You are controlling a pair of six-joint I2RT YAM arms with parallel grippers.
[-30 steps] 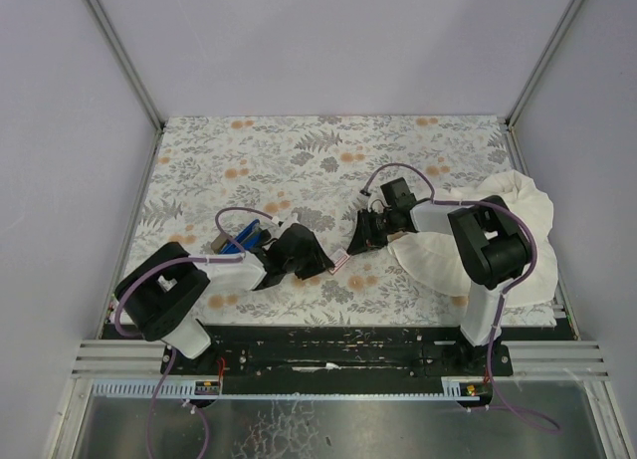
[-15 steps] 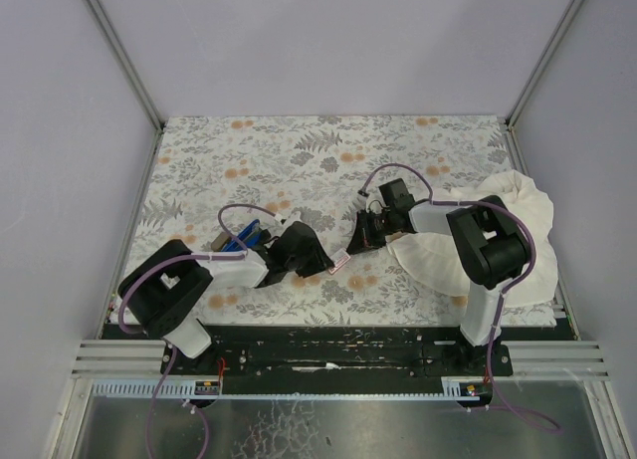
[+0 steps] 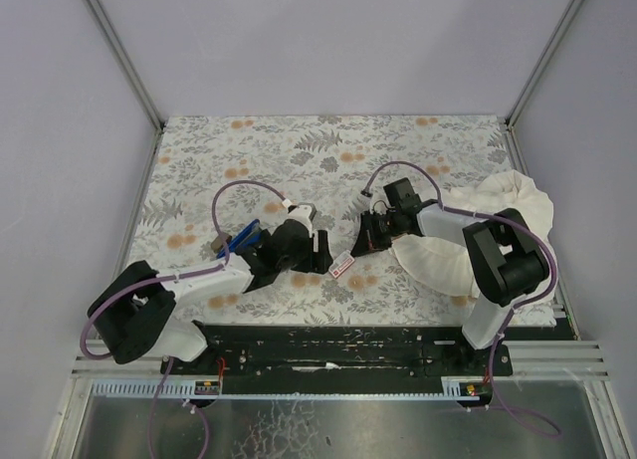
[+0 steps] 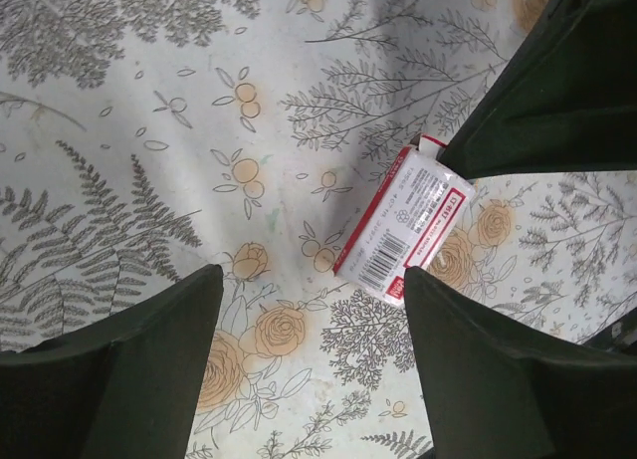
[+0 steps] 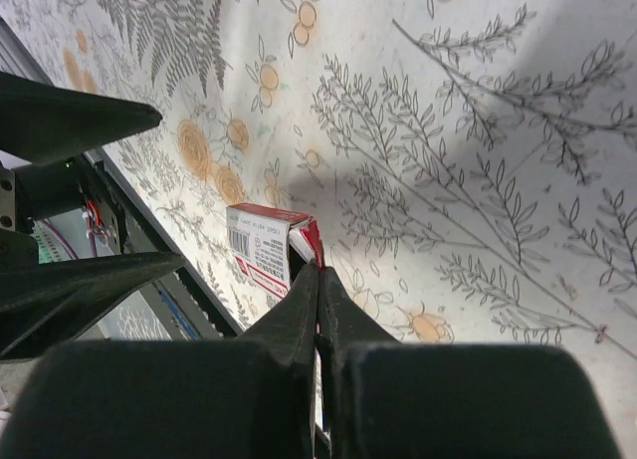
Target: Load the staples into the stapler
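Staple box (image 4: 403, 225) held above tabletop (image 4: 119, 101) by right gripper, toward near edge. Left gripper (image 4: 311, 280) wide open, empty, box just ahead. Right gripper (image 5: 317, 272) closed, tips touching box end.

The white-and-black left arm (image 3: 204, 278) stretches forward and toward the middle, and its black two-finger left gripper (image 4: 309, 305) has the jaws spread wide. The matching right arm (image 3: 445, 220) folds inward, its black right gripper (image 5: 313, 276) angled down with fingers pressed flat together.
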